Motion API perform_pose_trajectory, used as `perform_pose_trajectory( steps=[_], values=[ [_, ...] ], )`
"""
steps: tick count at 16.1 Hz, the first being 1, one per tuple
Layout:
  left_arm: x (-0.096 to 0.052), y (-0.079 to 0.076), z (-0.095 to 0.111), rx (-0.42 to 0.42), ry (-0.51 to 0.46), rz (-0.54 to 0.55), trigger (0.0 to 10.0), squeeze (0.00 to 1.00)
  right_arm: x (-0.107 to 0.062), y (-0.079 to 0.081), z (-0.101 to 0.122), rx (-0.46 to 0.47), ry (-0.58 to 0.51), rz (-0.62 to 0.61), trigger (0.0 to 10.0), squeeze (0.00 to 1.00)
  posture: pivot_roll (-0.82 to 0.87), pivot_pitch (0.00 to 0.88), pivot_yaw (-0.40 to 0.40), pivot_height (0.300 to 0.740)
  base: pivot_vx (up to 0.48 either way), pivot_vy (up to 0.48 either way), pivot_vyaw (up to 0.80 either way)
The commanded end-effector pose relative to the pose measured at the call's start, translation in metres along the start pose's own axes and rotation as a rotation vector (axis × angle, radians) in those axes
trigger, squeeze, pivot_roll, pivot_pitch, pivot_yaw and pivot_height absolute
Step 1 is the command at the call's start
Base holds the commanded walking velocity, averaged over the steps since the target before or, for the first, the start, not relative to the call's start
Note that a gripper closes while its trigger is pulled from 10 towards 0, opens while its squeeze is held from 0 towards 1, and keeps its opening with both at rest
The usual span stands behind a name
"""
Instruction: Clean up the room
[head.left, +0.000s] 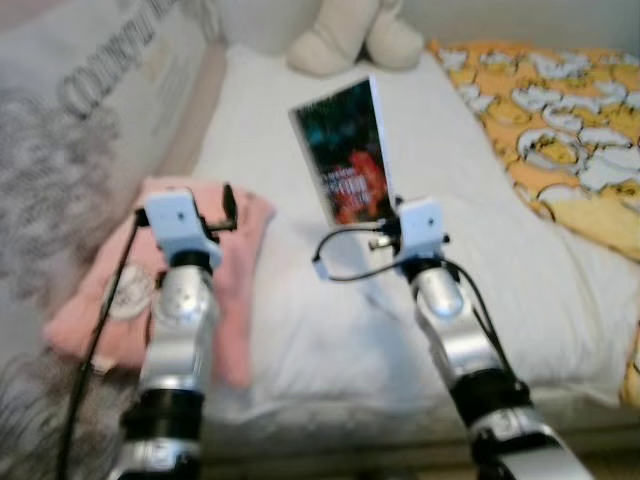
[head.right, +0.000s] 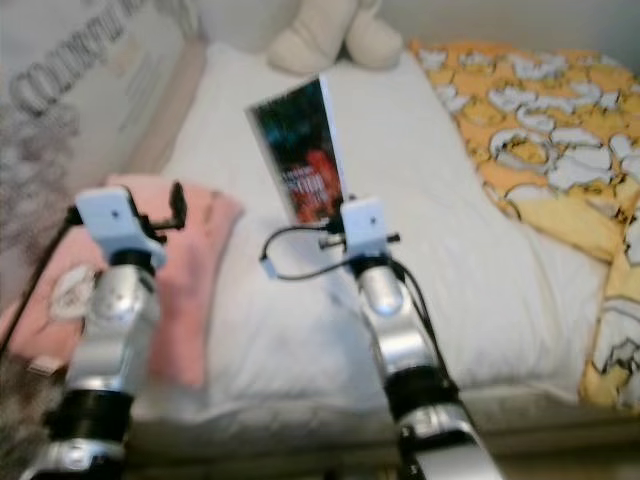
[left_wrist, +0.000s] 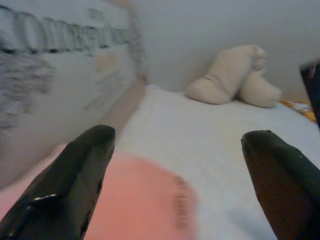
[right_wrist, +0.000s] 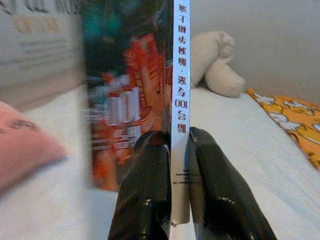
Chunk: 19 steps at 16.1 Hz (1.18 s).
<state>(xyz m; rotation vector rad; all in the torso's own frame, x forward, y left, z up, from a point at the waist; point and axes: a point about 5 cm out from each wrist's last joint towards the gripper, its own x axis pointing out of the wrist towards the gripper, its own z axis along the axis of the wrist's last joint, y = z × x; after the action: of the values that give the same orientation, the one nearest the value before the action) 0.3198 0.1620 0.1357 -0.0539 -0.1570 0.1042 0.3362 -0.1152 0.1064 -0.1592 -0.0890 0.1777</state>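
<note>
white bed (head.left: 300, 330) | right end effector (right_wrist: 180, 145) clamps book (head.left: 345, 150) | left end effector (left_wrist: 180, 165) agape, seemingly above pink cloth (head.left: 240, 260)

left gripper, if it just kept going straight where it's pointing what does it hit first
Probably the white bed sheet past the pink cloth, judging by the left gripper wrist view. Further along sits the cream plush toy by the wall. Depth is unclear.

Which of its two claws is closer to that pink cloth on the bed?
Left. The left gripper hovers open right above the pink cloth. The right gripper is off to the side over the white sheet, shut on a book.
</note>
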Motion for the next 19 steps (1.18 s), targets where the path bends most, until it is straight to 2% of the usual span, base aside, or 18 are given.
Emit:
perform_pose_trajectory(
  steps=[1, 2, 3, 4, 5, 7, 8, 9, 10, 12, 13, 14, 15, 17, 18, 19],
  values=[
    [0.002, 0.005, 0.005, 0.007, -0.017, 0.014, 10.0, 0.00, 0.009, -0.001, 0.016, 0.017, -0.072, -0.019, 0.0, 0.00, -0.03, 0.000, -0.007, 0.740, 0.480, 0.000, 0.00],
    [0.001, 0.007, 0.006, 0.020, -0.019, 0.016, 10.0, 0.00, 0.015, 0.008, 0.020, 0.093, -0.065, -0.002, 0.0, 0.00, -0.03, 0.000, -0.008, 0.740, 0.480, 0.000, 0.00],
    [0.002, 0.010, 0.006, 0.030, -0.020, 0.023, 10.0, 0.00, 0.023, 0.019, 0.023, 0.216, -0.040, 0.023, 0.0, 0.00, -0.02, 0.000, -0.008, 0.740, 0.480, 0.000, 0.00],
    [0.002, 0.013, 0.009, 0.054, -0.027, 0.024, 10.0, 0.00, 0.033, 0.039, 0.033, 0.378, -0.014, 0.089, 0.0, 0.00, -0.02, 0.000, -0.004, 0.740, 0.480, 0.000, 0.00],
    [0.003, 0.013, 0.014, 0.078, -0.044, 0.005, 10.0, 0.00, 0.042, 0.054, 0.042, 0.587, 0.016, 0.122, 0.0, 0.00, 0.00, 0.000, 0.003, 0.740, 0.480, 0.000, 0.00],
    [0.008, 0.012, 0.024, 0.095, -0.038, -0.110, 10.0, 0.00, 0.049, 0.063, 0.041, 0.816, 0.101, 0.129, 0.0, 0.00, 0.03, 0.000, 0.005, 0.740, 0.000, 0.000, 0.00],
    [0.012, 0.018, 0.035, 0.074, -0.034, -0.180, 10.0, 0.00, 0.050, 0.068, 0.035, 0.929, 0.152, 0.135, 0.0, 0.00, 0.05, 0.000, 0.004, 0.740, 0.000, 0.000, 0.00],
    [0.014, 0.032, 0.059, 0.085, -0.049, -0.286, 10.0, 0.00, 0.046, 0.073, 0.024, 1.080, 0.223, 0.110, 0.0, 0.00, 0.10, 0.019, -0.001, 0.740, 0.000, 0.000, 0.00],
    [0.013, 0.035, 0.067, 0.087, -0.050, -0.331, 10.0, 0.00, 0.045, 0.075, 0.021, 1.133, 0.239, 0.105, 0.0, 0.00, 0.11, 0.028, -0.001, 0.740, 0.000, 0.000, 0.00],
    [0.006, 0.040, 0.087, 0.118, -0.059, -0.415, 10.0, 0.00, 0.040, 0.083, 0.014, 1.302, 0.276, 0.129, 0.0, 0.00, 0.13, 0.050, 0.001, 0.740, 0.000, 0.000, 0.00],
    [0.005, 0.038, 0.090, 0.123, -0.057, -0.435, 10.0, 0.00, 0.036, 0.088, 0.009, 1.346, 0.308, 0.136, 0.0, 0.00, 0.13, 0.055, 0.001, 0.740, 0.000, 0.000, 0.00],
    [0.004, 0.033, 0.096, 0.111, -0.056, -0.463, 10.0, 0.00, 0.026, 0.099, -0.006, 1.351, 0.393, 0.128, 0.0, 0.00, 0.15, 0.064, 0.004, 0.740, 0.000, 0.000, 0.00],
    [0.003, 0.030, 0.097, 0.083, -0.048, -0.474, 10.0, 0.00, 0.019, 0.109, -0.014, 1.309, 0.450, 0.141, 0.0, 0.00, 0.15, 0.068, 0.006, 0.740, 0.000, 0.000, 0.00],
    [-0.002, 0.029, 0.090, 0.064, -0.007, -0.487, 10.0, 0.00, 0.023, 0.127, 0.003, 1.250, 0.434, 0.244, 0.0, 0.00, 0.15, 0.072, 0.008, 0.740, 0.000, 0.000, 0.00],
    [-0.008, 0.024, 0.086, 0.038, 0.017, -0.507, 10.0, 0.00, 0.031, 0.135, 0.021, 1.234, 0.392, 0.315, 0.0, 0.00, 0.15, 0.084, 0.009, 0.740, 0.000, 0.000, 0.00],
    [-0.014, 0.019, 0.083, 0.023, 0.033, -0.532, 10.0, 0.00, 0.036, 0.136, 0.031, 1.235, 0.367, 0.342, 0.0, 0.00, 0.17, 0.103, 0.008, 0.740, 0.000, 0.000, 0.00]
  ],
)
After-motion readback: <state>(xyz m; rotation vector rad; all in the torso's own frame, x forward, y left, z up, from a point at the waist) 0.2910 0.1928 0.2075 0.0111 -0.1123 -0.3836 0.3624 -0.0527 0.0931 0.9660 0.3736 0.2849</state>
